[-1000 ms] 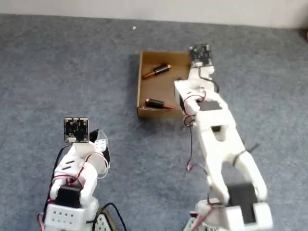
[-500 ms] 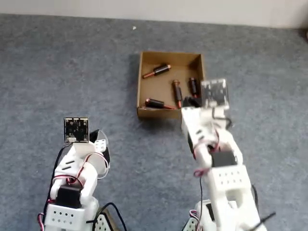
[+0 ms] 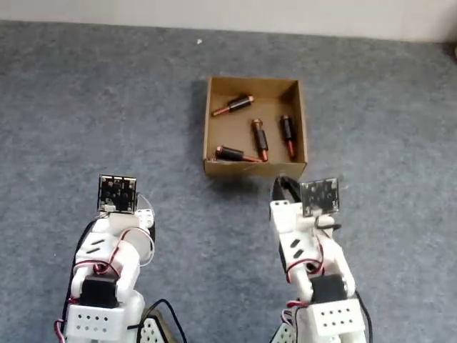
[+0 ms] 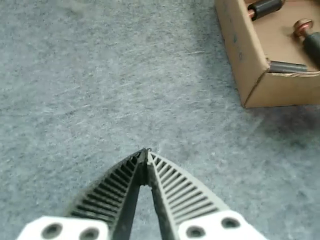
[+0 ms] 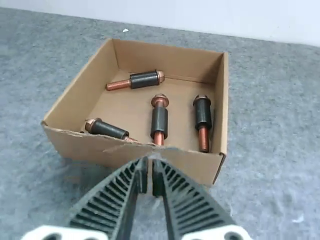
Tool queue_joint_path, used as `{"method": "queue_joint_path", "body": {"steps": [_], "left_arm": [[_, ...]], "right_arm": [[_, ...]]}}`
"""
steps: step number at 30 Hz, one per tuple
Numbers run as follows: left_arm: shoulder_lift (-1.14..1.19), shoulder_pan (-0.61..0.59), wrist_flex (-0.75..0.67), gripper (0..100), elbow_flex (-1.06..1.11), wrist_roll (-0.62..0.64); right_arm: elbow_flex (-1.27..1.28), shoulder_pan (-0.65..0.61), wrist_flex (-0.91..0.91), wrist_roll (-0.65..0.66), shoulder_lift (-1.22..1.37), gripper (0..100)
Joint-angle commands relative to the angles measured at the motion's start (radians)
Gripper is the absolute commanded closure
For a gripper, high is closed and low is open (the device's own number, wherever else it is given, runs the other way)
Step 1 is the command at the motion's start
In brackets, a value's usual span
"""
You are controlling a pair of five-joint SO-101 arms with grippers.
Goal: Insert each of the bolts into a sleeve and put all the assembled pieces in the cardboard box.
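Note:
The cardboard box [image 3: 211,121] [image 5: 90,145] [image 4: 250,75] sits on the grey carpet at the middle back. Inside it lie several copper bolts, each in a black sleeve: one at the back [image 3: 233,105] [image 5: 137,80], one at the front left [image 3: 235,153] [image 5: 106,128], and two side by side on the right [image 3: 258,136] [image 3: 287,132] [image 5: 159,120] [image 5: 202,118]. My right gripper [image 3: 280,187] [image 5: 148,175] hangs shut and empty just in front of the box's near wall. My left gripper [image 3: 148,216] [image 4: 146,162] is shut and empty over bare carpet, to the front left of the box.
Grey carpet covers the whole table. Both arm bases stand at the near edge, the left [image 3: 107,286] and the right [image 3: 318,286]. A pale wall strip [image 3: 228,14] runs along the back.
The right arm has pulled back out of the box toward its base, leaving two more assembled bolts in view inside. The left arm shifted only slightly.

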Motion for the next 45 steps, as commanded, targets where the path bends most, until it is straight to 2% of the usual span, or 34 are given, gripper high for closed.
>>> {"method": "queue_joint_path", "body": {"steps": [1,5,11,18,21,45], "left_arm": [[0.001,-0.022,0.009,99,0.021,-0.025],[0.001,-0.022,0.092,99,0.021,-0.026],[0.001,-0.022,0.21,99,0.021,-0.026],[-0.007,-0.022,0.379,99,0.021,-0.026],[-0.007,-0.022,0.399,99,0.021,-0.026],[-0.008,-0.022,0.399,99,0.021,-0.026]], "right_arm": [[0.113,0.005,0.007,-0.006,-0.194,99.3],[0.162,0.005,0.183,-0.011,-0.285,99.3],[0.162,0.01,0.384,-0.006,-0.262,99.3],[0.162,0.012,0.737,-0.006,-0.262,99.3],[0.162,0.012,0.865,-0.005,-0.262,99.3],[0.162,0.012,0.872,-0.005,-0.262,99.3]]}}
